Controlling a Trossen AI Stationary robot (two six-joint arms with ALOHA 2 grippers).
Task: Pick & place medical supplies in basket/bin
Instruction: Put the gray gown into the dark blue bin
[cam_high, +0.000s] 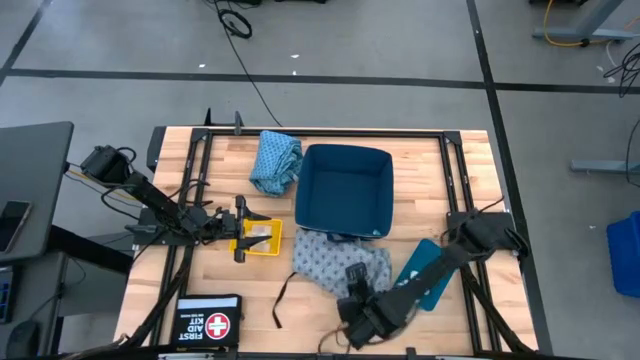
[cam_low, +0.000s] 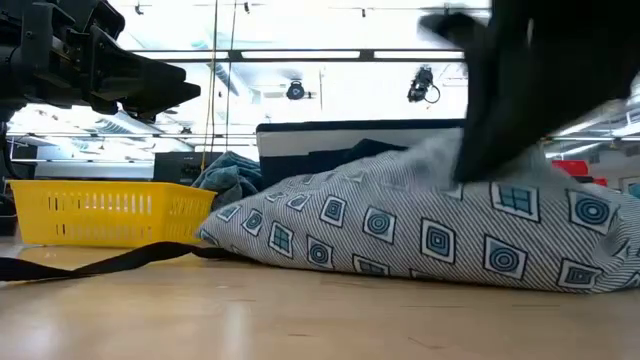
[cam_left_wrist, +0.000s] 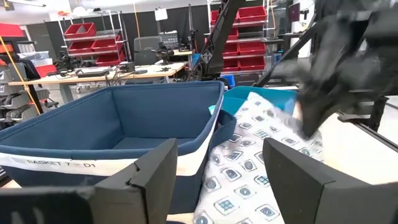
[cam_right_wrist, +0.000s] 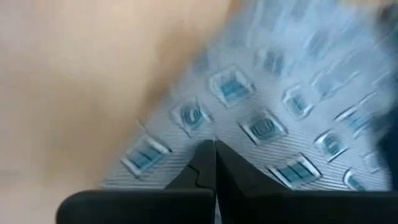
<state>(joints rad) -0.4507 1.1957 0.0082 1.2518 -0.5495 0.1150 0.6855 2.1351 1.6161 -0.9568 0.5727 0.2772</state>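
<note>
The grey-blue patterned garment (cam_high: 335, 262) lies heaped on the table in front of the navy bin (cam_high: 345, 190), its black strap (cam_high: 280, 300) trailing toward the near edge. My right gripper (cam_high: 357, 288) is shut at the garment's near right part, and in the low view the cloth (cam_low: 400, 230) rises to a peak under it. The teal-blue garment (cam_high: 275, 160) rests crumpled left of the bin. My left gripper (cam_high: 240, 230) hovers open over a small yellow basket (cam_high: 262, 240), touching nothing. I can make out something white in the yellow basket. My right gripper comes at the grey-blue garment from above, slanting from the table's near right. Its shut fingers (cam_right_wrist: 205, 165) meet at the patterned cloth (cam_right_wrist: 249, 127) near its edge. The cloth is drawn up under them (cam_low: 455, 150), and the rest lies on the table.
A first aid kit box (cam_high: 208, 322) sits at the near left edge. A flat teal object (cam_high: 432, 272) lies under my right arm. The yellow basket (cam_low: 100, 212) stands left of the garment. The navy bin's wall (cam_left_wrist: 112, 155) is right ahead of my left gripper (cam_left_wrist: 221, 180).
</note>
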